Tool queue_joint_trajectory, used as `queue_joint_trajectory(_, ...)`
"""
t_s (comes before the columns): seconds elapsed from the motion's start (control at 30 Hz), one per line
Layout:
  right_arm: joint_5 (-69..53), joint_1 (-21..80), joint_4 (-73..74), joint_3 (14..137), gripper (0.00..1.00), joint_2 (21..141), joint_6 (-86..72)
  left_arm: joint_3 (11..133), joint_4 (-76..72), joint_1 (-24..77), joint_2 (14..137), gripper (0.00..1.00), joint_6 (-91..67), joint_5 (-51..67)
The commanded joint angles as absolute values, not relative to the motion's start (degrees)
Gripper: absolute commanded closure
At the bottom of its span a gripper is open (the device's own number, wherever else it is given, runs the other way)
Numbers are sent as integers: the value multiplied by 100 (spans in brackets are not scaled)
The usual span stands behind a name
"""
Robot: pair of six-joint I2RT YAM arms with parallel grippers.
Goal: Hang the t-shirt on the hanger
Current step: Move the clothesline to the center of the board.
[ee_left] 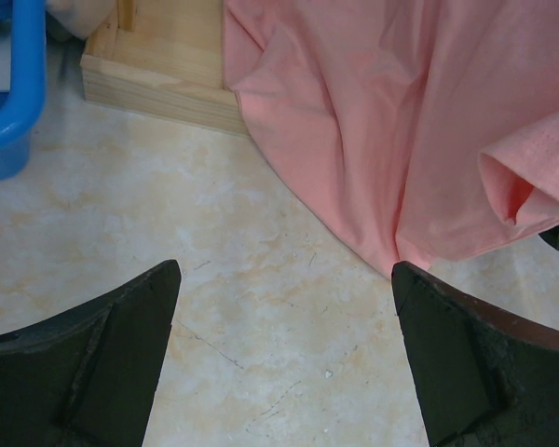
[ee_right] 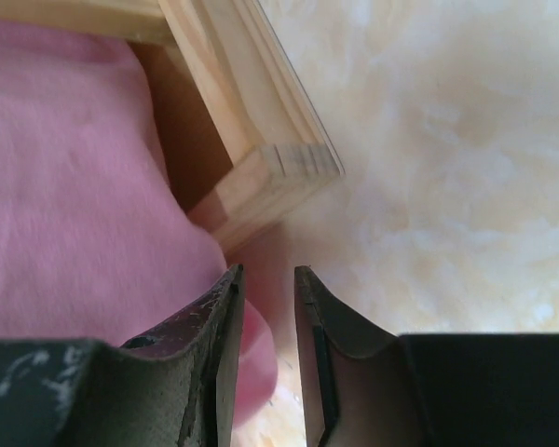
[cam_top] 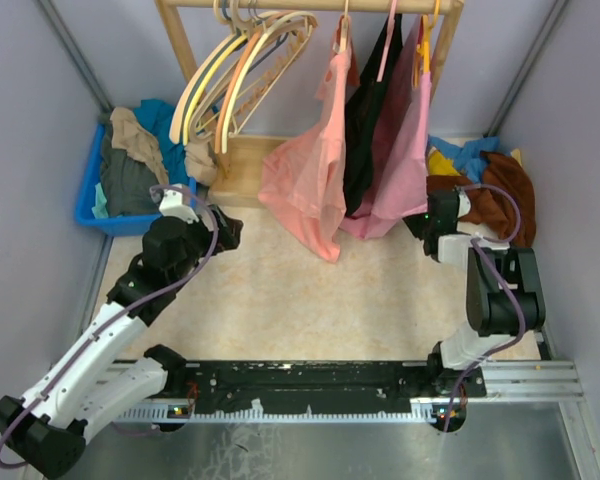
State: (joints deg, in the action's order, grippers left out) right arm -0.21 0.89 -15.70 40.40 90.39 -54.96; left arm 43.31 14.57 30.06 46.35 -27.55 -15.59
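Observation:
The teal-blue t-shirt point(cam_top: 167, 120) lies crumpled in the blue bin point(cam_top: 88, 205) at the back left, partly under tan and grey clothes. The pale cream hanger point(cam_top: 202, 88) hangs on the wooden rail among orange hangers. My left gripper point(cam_top: 226, 228) is open wide and empty well above the floor, right of the bin; in the left wrist view point(ee_left: 284, 279) it faces the hem of a pink shirt point(ee_left: 373, 121). My right gripper point(cam_top: 423, 222) sits low by the pink garments; in the right wrist view point(ee_right: 268, 275) its jaws stand a narrow gap apart with nothing between them.
The rack's wooden base point(ee_left: 158, 88) lies ahead of the left gripper, and its corner point(ee_right: 261, 177) is close to the right gripper. Pink and black garments point(cam_top: 370, 120) hang from the rail. A pile of brown, yellow and light blue clothes point(cam_top: 490, 180) lies at the back right.

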Motion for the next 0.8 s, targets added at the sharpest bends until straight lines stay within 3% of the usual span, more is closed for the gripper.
queue_joint_trajectory(0.0,-22,-71,-2155,4607,72,9505,-5649,4598,1495,2962,4658,0,-2603,-1716)
queue_joint_trajectory(0.77,-89,-829,-1481,6040,69,10709,-5134,4781,1667,2908,4783,0,-2415,-2170)
